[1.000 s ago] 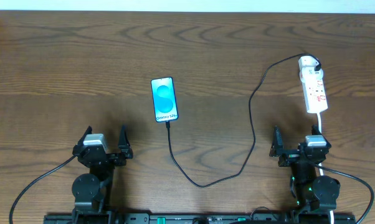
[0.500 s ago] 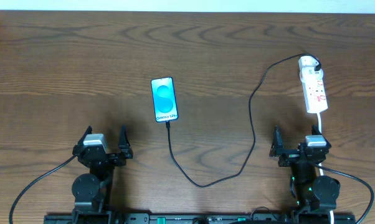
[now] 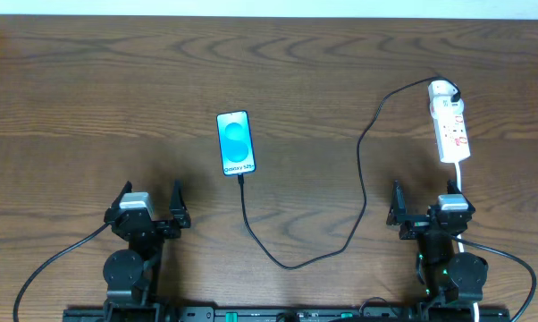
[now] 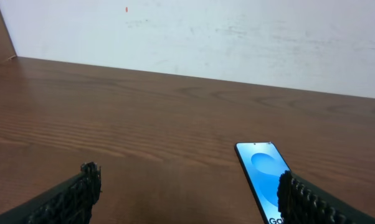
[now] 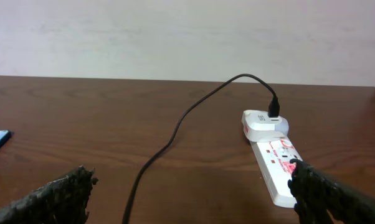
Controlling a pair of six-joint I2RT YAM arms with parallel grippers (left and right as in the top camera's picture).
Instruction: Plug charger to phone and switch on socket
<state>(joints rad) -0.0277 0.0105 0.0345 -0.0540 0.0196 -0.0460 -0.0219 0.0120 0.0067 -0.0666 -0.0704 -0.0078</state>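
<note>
The phone (image 3: 235,142) lies flat mid-table, blue screen up; it also shows in the left wrist view (image 4: 262,174). The black charger cable (image 3: 358,179) runs from the phone's near end in a loop to a white adapter on the far end of the socket (image 3: 450,125). The socket and the cable show in the right wrist view, the socket (image 5: 271,155) right of the cable (image 5: 169,140). My left gripper (image 3: 150,204) is open and empty, near the front edge, left of the phone. My right gripper (image 3: 425,204) is open and empty, just in front of the socket.
The wooden table (image 3: 99,89) reaches a white wall (image 4: 237,31) at the back. The socket's white lead (image 3: 461,179) runs toward my right arm.
</note>
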